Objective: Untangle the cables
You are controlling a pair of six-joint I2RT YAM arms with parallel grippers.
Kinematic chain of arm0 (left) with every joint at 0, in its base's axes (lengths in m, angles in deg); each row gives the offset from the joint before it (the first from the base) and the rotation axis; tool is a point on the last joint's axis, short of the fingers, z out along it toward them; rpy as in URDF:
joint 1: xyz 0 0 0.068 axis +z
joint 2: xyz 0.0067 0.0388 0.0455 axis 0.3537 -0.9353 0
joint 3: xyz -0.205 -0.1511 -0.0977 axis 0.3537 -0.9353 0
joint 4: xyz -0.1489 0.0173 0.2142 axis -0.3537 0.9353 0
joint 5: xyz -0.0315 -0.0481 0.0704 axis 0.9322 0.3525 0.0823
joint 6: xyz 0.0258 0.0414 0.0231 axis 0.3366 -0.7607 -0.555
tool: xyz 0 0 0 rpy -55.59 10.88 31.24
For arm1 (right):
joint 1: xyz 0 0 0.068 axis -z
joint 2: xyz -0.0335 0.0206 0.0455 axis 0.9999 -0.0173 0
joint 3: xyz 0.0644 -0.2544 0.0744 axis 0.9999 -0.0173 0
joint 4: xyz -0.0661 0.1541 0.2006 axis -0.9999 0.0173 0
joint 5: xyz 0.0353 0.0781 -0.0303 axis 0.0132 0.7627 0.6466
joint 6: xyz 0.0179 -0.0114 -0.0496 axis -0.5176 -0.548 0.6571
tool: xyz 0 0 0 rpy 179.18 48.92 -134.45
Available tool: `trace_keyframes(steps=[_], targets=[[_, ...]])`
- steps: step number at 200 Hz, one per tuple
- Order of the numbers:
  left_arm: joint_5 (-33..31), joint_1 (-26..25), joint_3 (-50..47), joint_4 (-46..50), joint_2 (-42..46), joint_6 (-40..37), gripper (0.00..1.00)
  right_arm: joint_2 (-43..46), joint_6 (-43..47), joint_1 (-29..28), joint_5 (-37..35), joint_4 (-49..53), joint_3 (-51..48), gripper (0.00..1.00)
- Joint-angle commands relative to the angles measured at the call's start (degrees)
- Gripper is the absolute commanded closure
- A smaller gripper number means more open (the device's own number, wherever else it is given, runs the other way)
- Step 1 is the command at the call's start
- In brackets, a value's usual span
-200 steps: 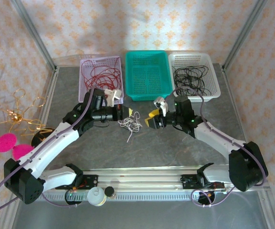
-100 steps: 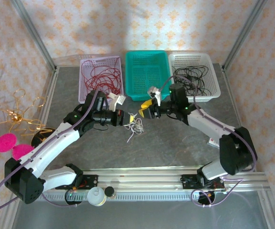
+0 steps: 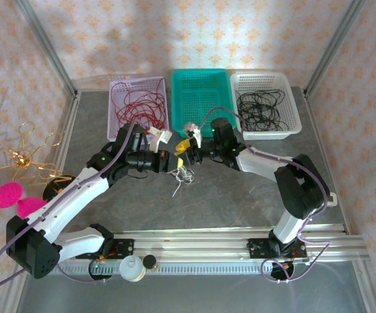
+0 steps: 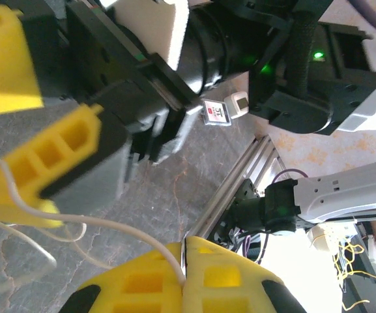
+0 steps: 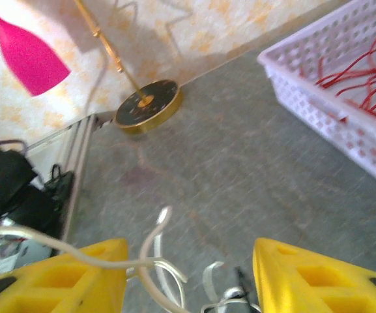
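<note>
Far to the left, off the table's edge, we see a gold wire ornament [image 3: 18, 153] with two pink paddles [image 3: 15, 199] just below it. Its round black-and-gold base [image 5: 147, 107] stands on the grey table [image 3: 207, 202] near the left rail.

At the back left of the table stands a lilac basket [image 3: 135, 79], and red cables [image 3: 139, 107] lie coiled inside it.

Moving right, the left gripper [image 4: 184, 261] reaches toward the middle of the table. Its yellow fingers are pressed together, and we see a white strand [image 4: 109, 223] pinched in the seam between them. That strand runs off toward the other gripper.

Just beneath the two grippers, a small loose clump of white cables [image 3: 183, 175] rests on the bare table in front of the baskets, with one tail trailing toward us.

Facing the left gripper, tip close to tip, is the right gripper [image 5: 191, 274]. Its yellow fingers are spread well apart. A white cable passes over one of them and curls up in the gap; we cannot tell whether it presses on it.

Behind stands a teal basket [image 3: 201, 72], and to its right a white basket [image 3: 266, 74] holds a tangle of black cables [image 3: 259, 107]
</note>
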Motion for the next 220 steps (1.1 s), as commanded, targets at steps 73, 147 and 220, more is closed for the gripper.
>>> trace_keyframes(steps=[73,147,220], targets=[[-0.48,-0.72,10.37,-0.5,0.7,3.85,1.0,-8.91,-2.12,-3.9,-19.93,-6.47,-3.53,0.52],[-5.58,-0.7,21.4,1.62,-1.68,2.13,1.0,-7.25,-6.79,-2.9,-23.53,-7.2,-12.79,0.55],[-8.13,-0.37,30.52,-3.51,-3.15,3.91,1.0,-4.85,-8.61,0.3,-25.28,-7.74,-14.64,0.55]])
